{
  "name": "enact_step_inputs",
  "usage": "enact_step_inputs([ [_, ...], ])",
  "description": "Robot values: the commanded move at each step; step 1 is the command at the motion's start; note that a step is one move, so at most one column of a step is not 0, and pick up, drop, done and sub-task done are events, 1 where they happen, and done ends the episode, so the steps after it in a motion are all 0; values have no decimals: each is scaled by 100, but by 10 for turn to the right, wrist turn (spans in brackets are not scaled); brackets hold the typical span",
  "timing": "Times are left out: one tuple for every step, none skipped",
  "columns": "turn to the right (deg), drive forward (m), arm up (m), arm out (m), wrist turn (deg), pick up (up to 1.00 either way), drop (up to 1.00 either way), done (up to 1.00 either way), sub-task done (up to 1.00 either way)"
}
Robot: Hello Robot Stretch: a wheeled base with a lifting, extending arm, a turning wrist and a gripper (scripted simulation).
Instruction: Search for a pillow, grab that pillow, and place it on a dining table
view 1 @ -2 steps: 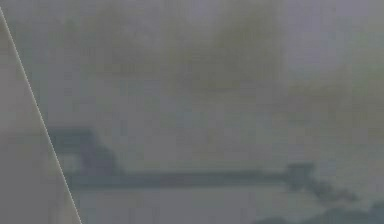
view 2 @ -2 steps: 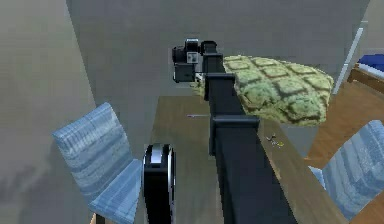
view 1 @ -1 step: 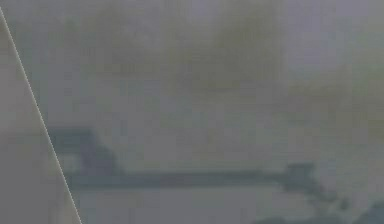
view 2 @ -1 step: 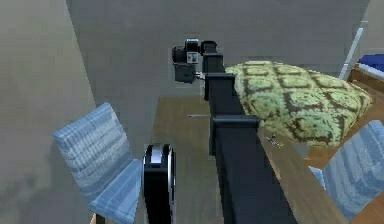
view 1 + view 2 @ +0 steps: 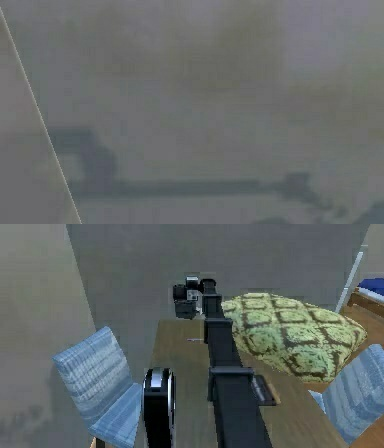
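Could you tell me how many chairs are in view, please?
2: a chair left of the table, another chair at its right; more may be hidden.

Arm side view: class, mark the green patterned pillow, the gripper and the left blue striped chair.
Pillow (image 5: 290, 329), arm side view, its patterned top.
Gripper (image 5: 182, 302), arm side view, between its fingertips.
Blue striped chair (image 5: 90, 369), arm side view, its backrest.

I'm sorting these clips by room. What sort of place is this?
Likely a dining area, though little of the room shows: a wooden table with a blue striped chair at one side, another chair at the other, and a green patterned pillow lying on the table.
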Motion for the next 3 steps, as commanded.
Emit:
enact_step_inputs([
  [0,0,-32,0,0,0,0,0,0],
  [0,0,0,0,0,0,100,0,0],
  [0,0,4,0,0,0,0,0,0],
])
